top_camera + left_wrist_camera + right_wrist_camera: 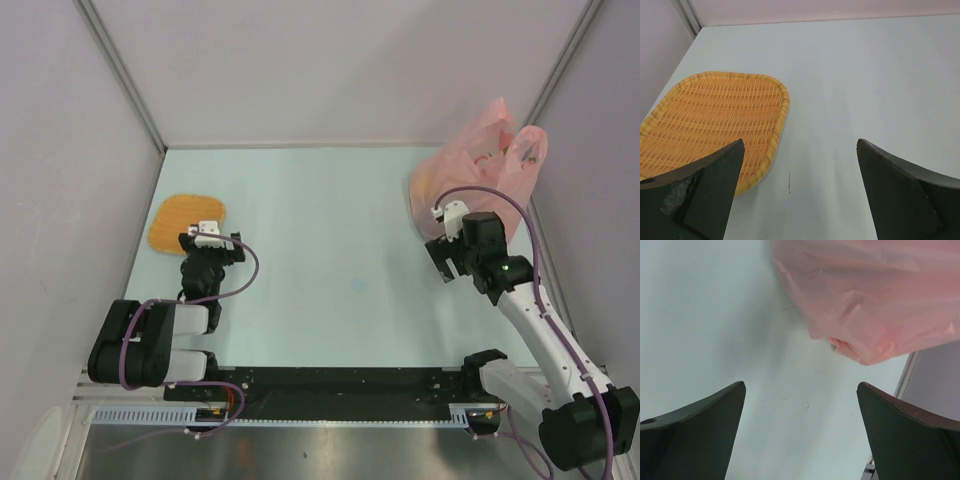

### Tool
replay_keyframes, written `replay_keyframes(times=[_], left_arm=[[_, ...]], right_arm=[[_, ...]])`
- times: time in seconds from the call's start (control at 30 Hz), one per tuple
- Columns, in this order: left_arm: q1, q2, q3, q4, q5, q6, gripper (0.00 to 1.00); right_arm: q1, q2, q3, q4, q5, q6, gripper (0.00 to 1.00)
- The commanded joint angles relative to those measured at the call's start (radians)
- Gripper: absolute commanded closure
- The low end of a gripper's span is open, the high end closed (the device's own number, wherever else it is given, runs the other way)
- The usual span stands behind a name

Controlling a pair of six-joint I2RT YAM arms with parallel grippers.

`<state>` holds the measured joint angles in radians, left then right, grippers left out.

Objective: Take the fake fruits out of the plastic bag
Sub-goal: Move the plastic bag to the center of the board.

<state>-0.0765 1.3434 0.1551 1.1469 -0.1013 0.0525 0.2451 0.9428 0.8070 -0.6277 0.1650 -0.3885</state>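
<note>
- Pale walls (300, 70) box in a light green desk (340, 230). From the top view, the plastic bag (480, 170) slumps in the far corner, just ahead of the right hand (440, 262) and slightly to its right. The fake fruits (428, 188) show only as dim orange and yellow shapes through the pink film.
- Also from above, the left hand (212, 242) is released and empty. A woven tray (185, 220) lies just beyond it, well apart from the bag.
- Left wrist view: the left hand (800, 145) has its fingers spread with nothing between them. The tray (715, 120) sits ahead and to its left on bare desk (865, 75).
- Right wrist view: the right hand (801, 385) is also released and holds nothing. The bag's bulging lower corner (865, 305) hangs ahead and to the right over the desk (715, 315). No opening shows from here.
- Judgement: this looks like the approach to the bag.
  - The bag's mouth and handles seem to face away from the right hand, so a grab at this closed corner would only bunch the film.
  - It would do better to reach over to the handles.
  - A pinch high on the film would spare the thin plastic.
</note>
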Motion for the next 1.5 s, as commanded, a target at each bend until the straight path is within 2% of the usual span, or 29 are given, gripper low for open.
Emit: replay_keyframes(times=[0.0,0.03,0.1,0.43,0.6,0.67,0.7,0.73,0.77,0.8,0.87,0.97,1.1,1.2,1.3,1.47], left_arm=[[-0.002,-0.007,0.006,0.043,0.002,0.003,0.00],[-0.002,-0.007,0.006,0.043,0.002,0.003,0.00],[-0.002,-0.007,0.008,0.043,0.002,0.003,0.00],[0.007,-0.025,0.006,0.047,0.035,0.012,0.00],[0.000,-0.174,0.072,-0.187,0.094,0.043,0.00],[0.000,-0.261,0.101,-0.283,0.231,0.091,0.00],[0.000,-0.289,0.163,-0.440,0.276,0.119,0.00],[0.000,-0.306,0.202,-0.523,0.297,0.138,0.00],[-0.002,-0.323,0.248,-0.702,0.319,0.133,0.00],[-0.005,-0.326,0.341,-0.789,0.333,0.126,0.00],[-0.008,-0.322,0.412,-0.963,0.324,0.070,0.00],[-0.008,-0.357,0.497,-1.097,0.357,0.015,0.00],[-0.008,-0.478,0.500,-1.090,0.353,-0.082,0.00],[-0.008,-0.527,0.538,-1.139,0.396,-0.054,0.00],[-0.008,-0.520,0.589,-1.265,0.405,-0.008,0.00],[-0.008,-0.527,0.566,-1.280,0.405,0.044,0.00]], right_arm=[[0.042,-0.001,0.084,0.054,-0.016,-0.042,0.00],[0.049,-0.010,0.101,0.019,-0.095,-0.079,0.00],[0.062,-0.033,0.121,0.008,-0.154,-0.098,0.00],[0.152,-0.038,0.236,-0.027,-0.136,-0.003,0.00],[0.160,0.028,0.325,0.035,-0.133,0.058,0.00],[0.157,0.065,0.389,0.071,-0.092,0.094,0.00],[0.152,0.098,0.408,0.116,-0.064,0.133,0.00],[0.143,0.115,0.429,0.138,-0.053,0.152,0.00],[0.131,0.129,0.463,0.160,-0.045,0.183,0.01],[0.094,0.161,0.481,0.198,-0.038,0.212,0.02],[0.048,0.195,0.518,0.233,-0.038,0.318,0.04],[-0.064,0.269,0.553,0.336,-0.038,0.450,0.08],[-0.179,0.411,0.638,0.381,-0.032,0.592,0.11],[-0.237,0.493,0.667,0.447,-0.041,0.663,0.11],[-0.288,0.571,0.711,0.467,-0.082,0.697,0.12],[-0.305,0.698,0.851,0.482,-0.084,0.724,0.12]])
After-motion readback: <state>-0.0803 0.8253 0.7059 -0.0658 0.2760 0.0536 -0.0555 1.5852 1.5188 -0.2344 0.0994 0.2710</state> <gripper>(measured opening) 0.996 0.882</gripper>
